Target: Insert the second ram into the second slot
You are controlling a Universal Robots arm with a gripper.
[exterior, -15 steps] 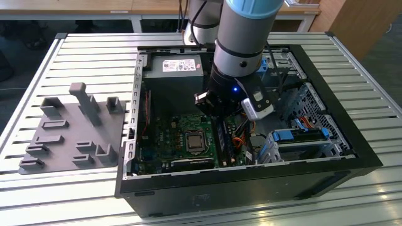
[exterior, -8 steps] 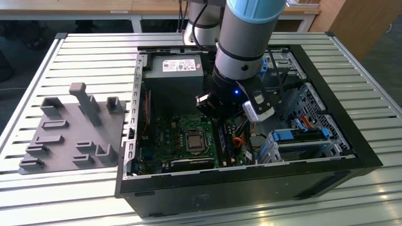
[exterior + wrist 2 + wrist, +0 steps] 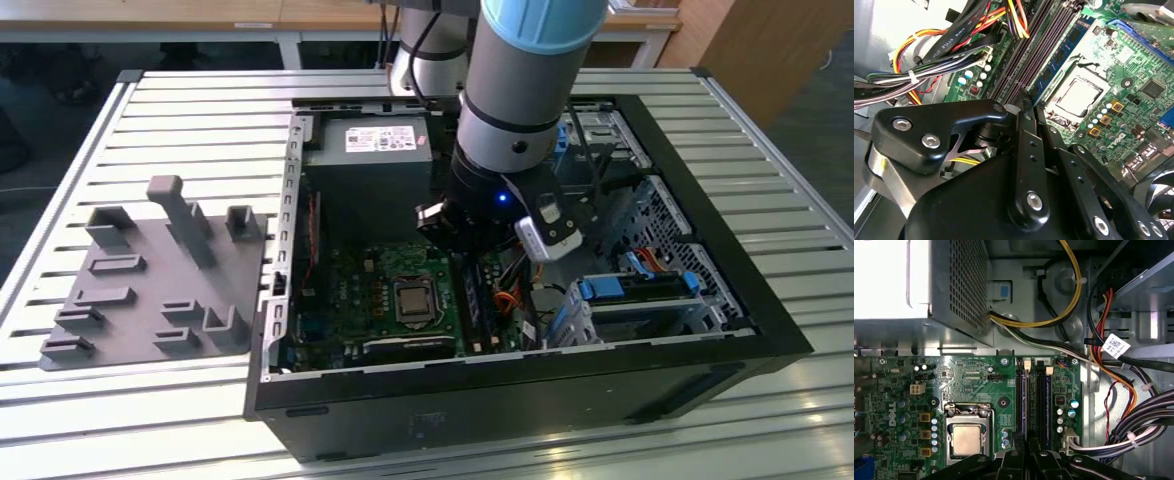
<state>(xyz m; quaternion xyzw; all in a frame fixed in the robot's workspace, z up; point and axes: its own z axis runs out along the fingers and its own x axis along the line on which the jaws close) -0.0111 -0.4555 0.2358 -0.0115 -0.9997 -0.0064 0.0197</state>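
Two memory sticks stand on edge in the slots beside the processor socket (image 3: 966, 437). The second ram (image 3: 1046, 405) is the one farther from the socket, a dark blue-green strip in the slot with a pale end clip (image 3: 1049, 370). The other stick (image 3: 1064, 50) sits closest to the socket. My gripper (image 3: 1016, 105) is shut, its tips down over the slot row. In the first wrist view the gripper (image 3: 1026, 460) lies at the bottom. From outside, the gripper (image 3: 461, 240) reaches low into the open case.
Bundled cables (image 3: 944, 60) run close beside the slots on the side away from the socket. The power supply (image 3: 367, 150) fills the case's far corner. Blue drive-bay clips (image 3: 641, 285) sit at the exterior view's right. A grey fixture (image 3: 147, 280) lies outside the case on the slatted table.
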